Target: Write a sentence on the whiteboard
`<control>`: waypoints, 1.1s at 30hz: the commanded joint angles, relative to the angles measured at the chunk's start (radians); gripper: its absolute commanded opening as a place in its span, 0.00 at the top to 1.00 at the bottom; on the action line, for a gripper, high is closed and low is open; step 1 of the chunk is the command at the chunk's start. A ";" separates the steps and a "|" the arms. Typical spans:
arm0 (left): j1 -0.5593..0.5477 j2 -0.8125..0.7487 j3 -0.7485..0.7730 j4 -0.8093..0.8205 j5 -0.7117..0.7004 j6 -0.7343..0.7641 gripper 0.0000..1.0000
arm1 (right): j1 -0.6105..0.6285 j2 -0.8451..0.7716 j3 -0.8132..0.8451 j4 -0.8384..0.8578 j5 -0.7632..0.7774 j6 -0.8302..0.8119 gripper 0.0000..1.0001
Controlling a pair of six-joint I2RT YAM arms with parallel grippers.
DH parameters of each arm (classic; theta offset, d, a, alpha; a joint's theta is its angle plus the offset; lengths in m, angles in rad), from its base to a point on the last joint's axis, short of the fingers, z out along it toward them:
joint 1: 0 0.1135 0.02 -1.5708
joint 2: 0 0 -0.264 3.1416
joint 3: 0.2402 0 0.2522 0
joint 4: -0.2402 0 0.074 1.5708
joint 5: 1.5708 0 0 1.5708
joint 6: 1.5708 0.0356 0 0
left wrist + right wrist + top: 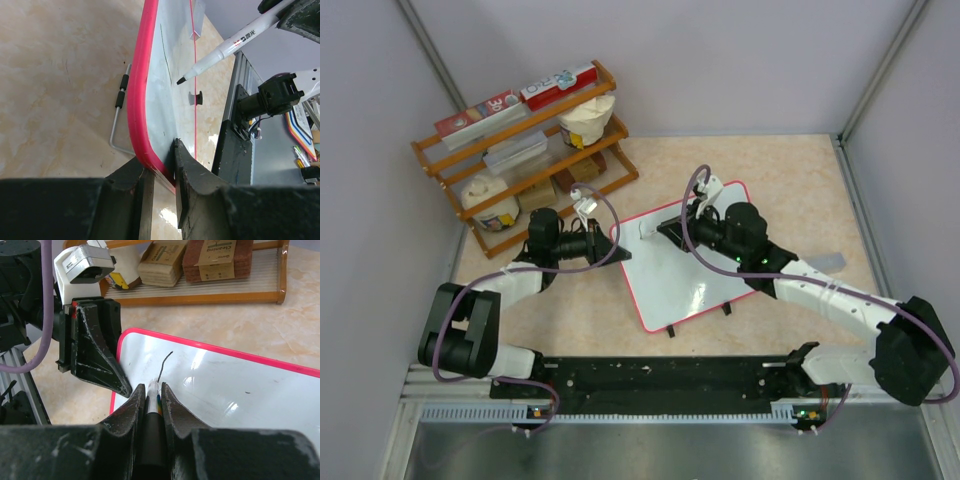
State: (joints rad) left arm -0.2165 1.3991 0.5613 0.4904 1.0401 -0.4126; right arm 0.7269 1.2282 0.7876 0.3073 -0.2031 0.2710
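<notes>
The left pincer (159, 150) is clamping the red left rim of the whiteboard (680, 275), which is propped up at a tilt mid-counter. The right pincer (153, 387) is gripping a marker (225, 47) near one short stroke (164, 365). Heavy pen pressure risks sliding the board and skewing the letters.

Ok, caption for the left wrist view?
Left gripper clamps the whiteboard by its red rim, marker tip close to one thin black stroke.
</notes>
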 commanded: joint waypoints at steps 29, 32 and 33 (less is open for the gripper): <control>-0.009 0.028 0.023 -0.001 -0.014 0.100 1.00 | 0.009 0.040 0.065 0.072 0.091 0.004 1.00; -0.009 0.028 0.023 -0.001 -0.015 0.101 1.00 | 0.009 0.042 0.062 0.064 0.102 0.002 1.00; -0.009 0.026 0.022 -0.001 -0.015 0.101 1.00 | 0.011 0.042 0.061 0.061 0.108 0.000 1.00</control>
State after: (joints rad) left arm -0.2165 1.4117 0.5697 0.4885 1.0470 -0.4095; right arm 0.7269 1.2583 0.8082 0.3370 -0.1364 0.2813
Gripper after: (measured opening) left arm 0.239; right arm 0.115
